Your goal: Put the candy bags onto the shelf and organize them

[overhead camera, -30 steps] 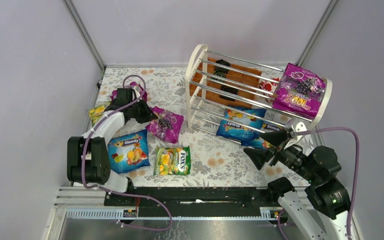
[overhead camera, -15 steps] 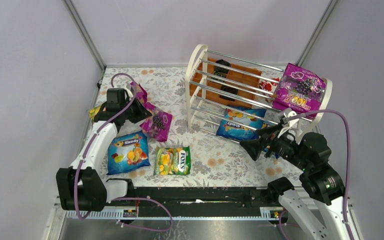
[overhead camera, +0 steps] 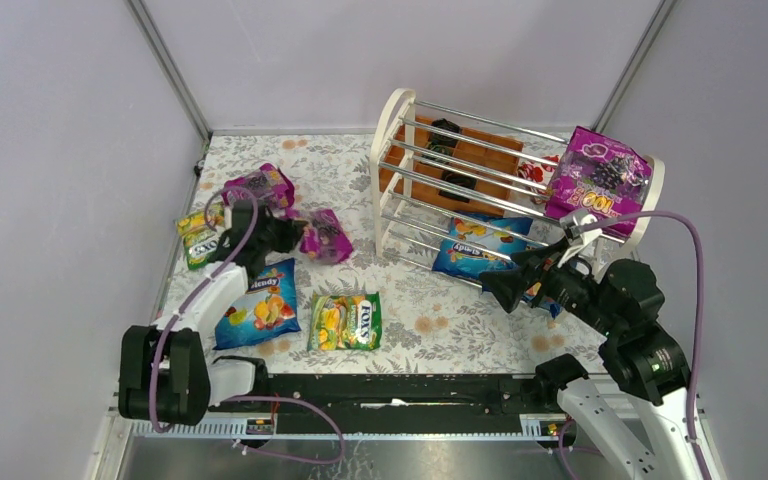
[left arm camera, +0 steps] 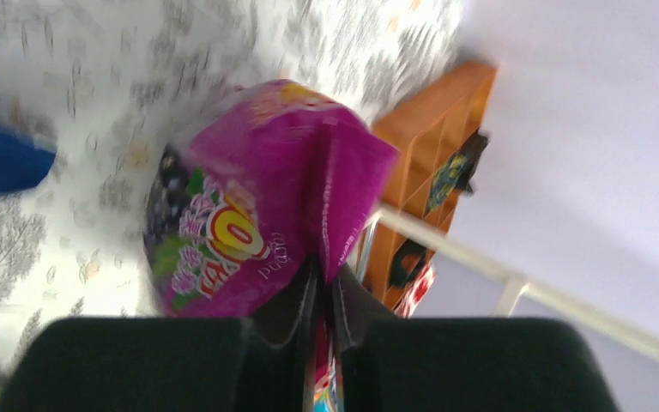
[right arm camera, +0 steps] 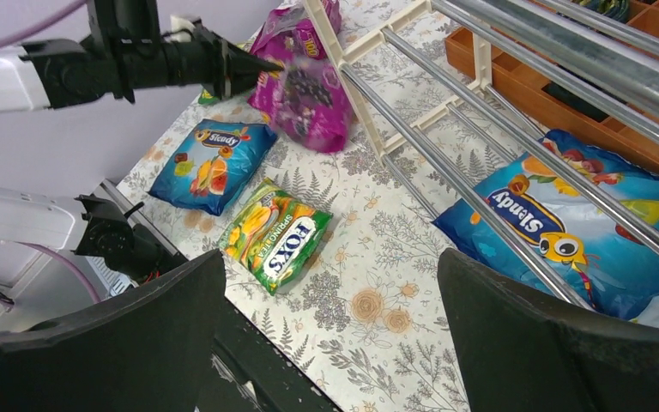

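Now left gripper (overhead camera: 298,236) is pinching a magenta bag (overhead camera: 326,236).
Jaws are clamping its edge left of the shelf (overhead camera: 391,125); right gripper (overhead camera: 505,290) is gaping wide, holding nothing.

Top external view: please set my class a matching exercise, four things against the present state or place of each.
Things
1 left gripper
2 right gripper
3 central FOX'S bag
4 shelf's top tier

States or places
A flat on the table
B shut on a magenta bag
C open, empty
D bears a second magenta bag at its right end

Pairs: 1-B, 2-C, 3-A, 4-D
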`<act>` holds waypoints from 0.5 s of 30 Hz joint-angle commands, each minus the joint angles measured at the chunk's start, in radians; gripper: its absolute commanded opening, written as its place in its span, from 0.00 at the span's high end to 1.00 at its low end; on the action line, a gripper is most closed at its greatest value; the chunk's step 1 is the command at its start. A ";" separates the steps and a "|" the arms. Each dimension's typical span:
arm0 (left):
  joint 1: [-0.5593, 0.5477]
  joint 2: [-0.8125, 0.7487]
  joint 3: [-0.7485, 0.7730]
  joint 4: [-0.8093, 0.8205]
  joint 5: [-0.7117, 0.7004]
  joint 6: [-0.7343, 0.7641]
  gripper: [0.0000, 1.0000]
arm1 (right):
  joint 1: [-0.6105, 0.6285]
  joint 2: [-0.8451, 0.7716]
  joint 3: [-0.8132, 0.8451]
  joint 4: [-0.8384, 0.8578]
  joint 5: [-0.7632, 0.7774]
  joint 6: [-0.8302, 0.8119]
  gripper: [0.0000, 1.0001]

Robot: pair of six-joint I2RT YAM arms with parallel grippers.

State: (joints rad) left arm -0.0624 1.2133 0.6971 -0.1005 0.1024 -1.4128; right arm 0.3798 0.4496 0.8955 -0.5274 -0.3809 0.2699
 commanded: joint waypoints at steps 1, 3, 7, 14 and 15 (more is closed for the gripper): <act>-0.175 -0.098 -0.085 0.062 -0.064 -0.127 0.76 | 0.008 -0.014 0.027 0.040 0.020 0.000 0.00; -0.278 -0.156 -0.149 0.006 -0.074 -0.113 0.59 | 0.008 -0.021 0.016 0.043 0.022 -0.009 0.00; -0.335 -0.287 -0.268 -0.058 0.019 -0.050 0.31 | 0.007 -0.026 0.004 0.040 0.023 -0.021 0.00; -0.330 -0.360 -0.039 -0.379 -0.144 0.387 0.03 | 0.008 -0.039 -0.015 0.046 0.015 -0.014 0.00; -0.329 -0.347 -0.002 -0.394 -0.160 0.454 0.02 | 0.008 -0.040 -0.014 0.044 0.012 -0.012 0.00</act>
State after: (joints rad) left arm -0.3988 0.8665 0.5297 -0.3840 0.0460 -1.2411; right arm 0.3798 0.4187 0.8825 -0.5243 -0.3759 0.2623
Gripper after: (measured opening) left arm 0.963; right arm 0.995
